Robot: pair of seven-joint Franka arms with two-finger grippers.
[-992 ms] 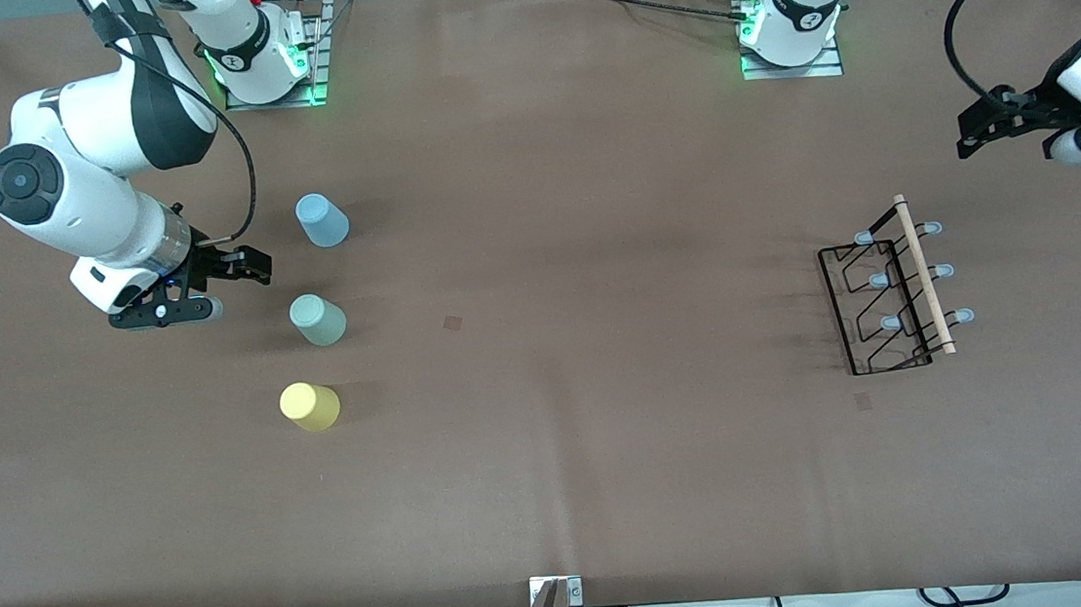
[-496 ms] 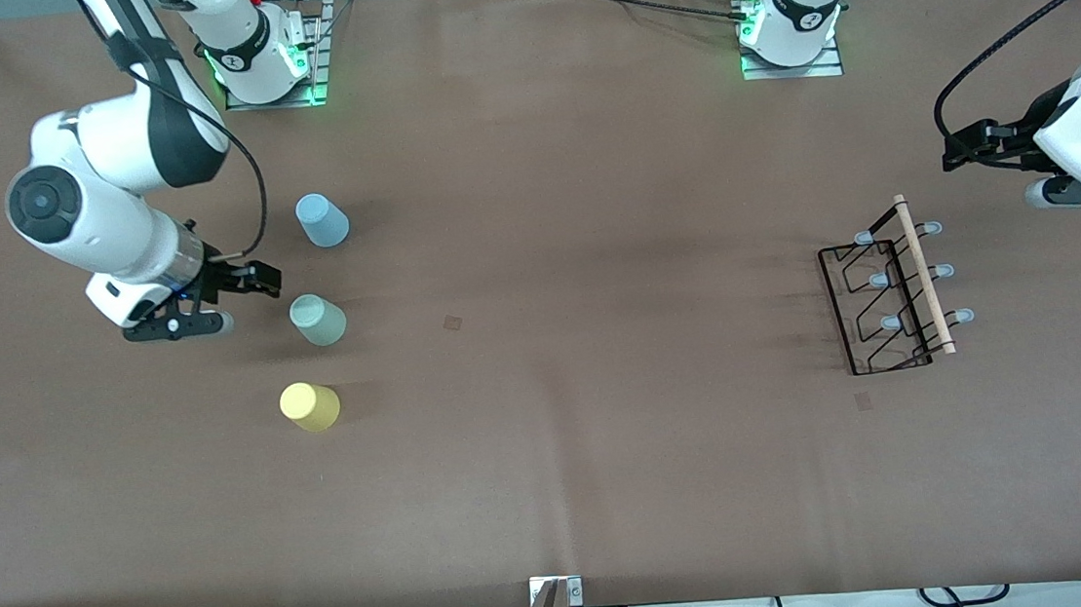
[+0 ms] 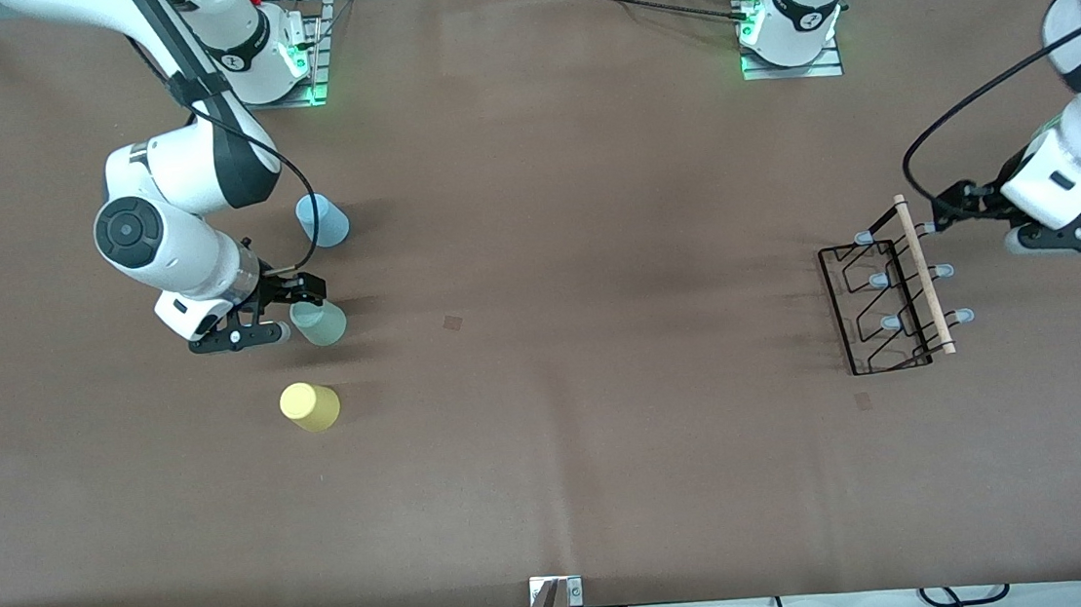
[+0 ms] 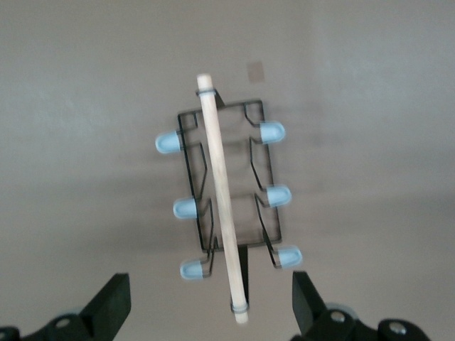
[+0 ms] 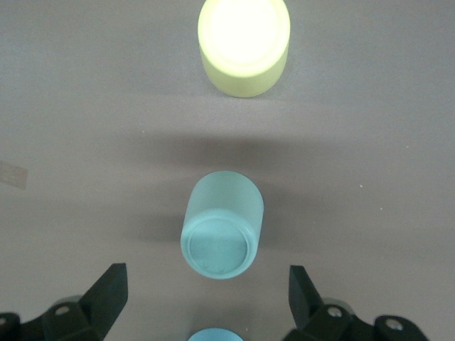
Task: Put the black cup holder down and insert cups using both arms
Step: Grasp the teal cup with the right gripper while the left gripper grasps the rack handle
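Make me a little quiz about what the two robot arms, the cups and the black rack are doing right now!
1. True or false: the right gripper is already squeezing the sage green cup.
2. Which cup lies nearest the front camera? A) the light blue cup B) the yellow cup C) the sage green cup
3. Fill in the missing word: the left gripper hangs open over the black cup holder, lined up with its light wooden ____.

Key:
1. False. Its fingers are open, with the cup between them but apart from both in the right wrist view.
2. B.
3. Rod handle. No cup sits on the holder's grey-tipped pegs yet.
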